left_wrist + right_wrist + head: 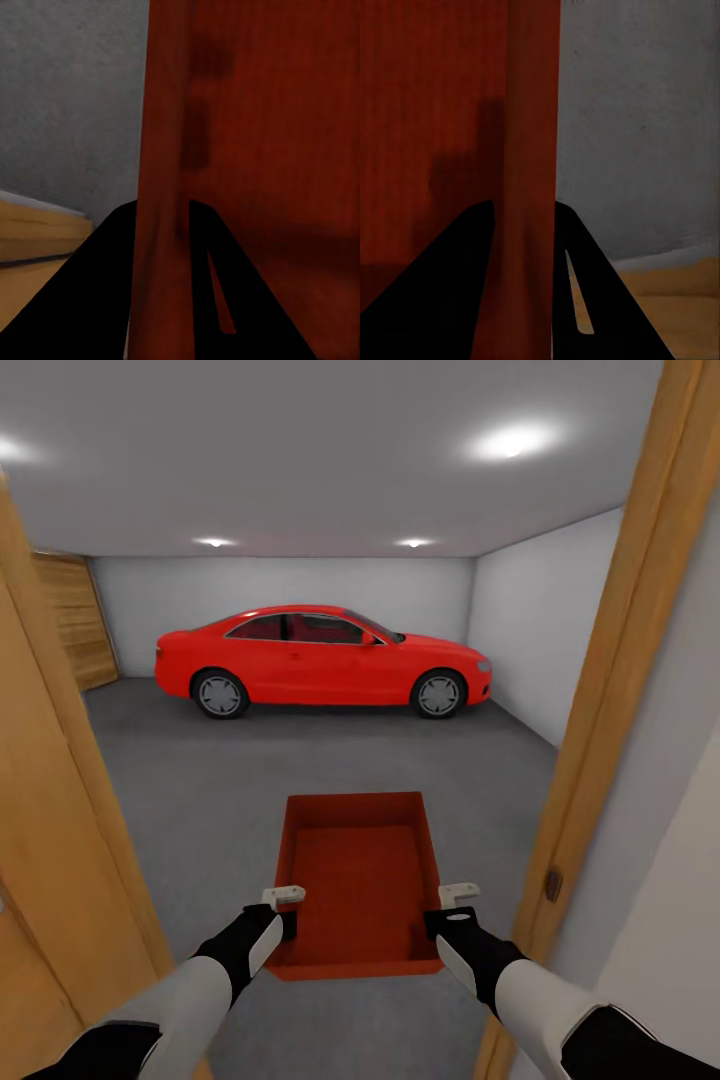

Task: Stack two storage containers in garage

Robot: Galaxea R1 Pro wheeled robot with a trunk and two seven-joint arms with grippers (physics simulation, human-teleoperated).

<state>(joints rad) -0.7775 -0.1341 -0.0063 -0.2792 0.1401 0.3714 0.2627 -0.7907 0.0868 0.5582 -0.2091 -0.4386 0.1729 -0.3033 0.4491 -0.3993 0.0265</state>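
Between two wooden door jambs, at the threshold of the garage (300,575), an orange-red storage container (356,875) hangs in the air, carried by both arms over the dark grey floor (200,780). It is a shallow, lidless rectangular box with thin, smooth walls and a faintly ribbed bottom, its long axis pointing away from the robot toward the red car (322,660). The floor looks rough and concrete-like; the walls around the car are plain pale grey, and a door of horizontal wood planks (75,620) stands to the car's left.

Both arms reach forward, low and roughly symmetric, white forearms ending in black wrists. The left gripper (283,912) meets the container's left wall close to the near corner, and the right gripper (450,909) meets the right wall likewise. Each has its black fingers astride the rim.

From the left wrist camera, the thin red wall (161,187) runs straight up between the two black fingers (82,300), one finger outside the box and one inside, the jaws narrowed onto the wall. From the right wrist camera the same holds: the wall (534,172) passes between the dark fingers (435,292), jaws clamped on it, with grey floor beyond and a strip of light wood (682,300) at the edge.
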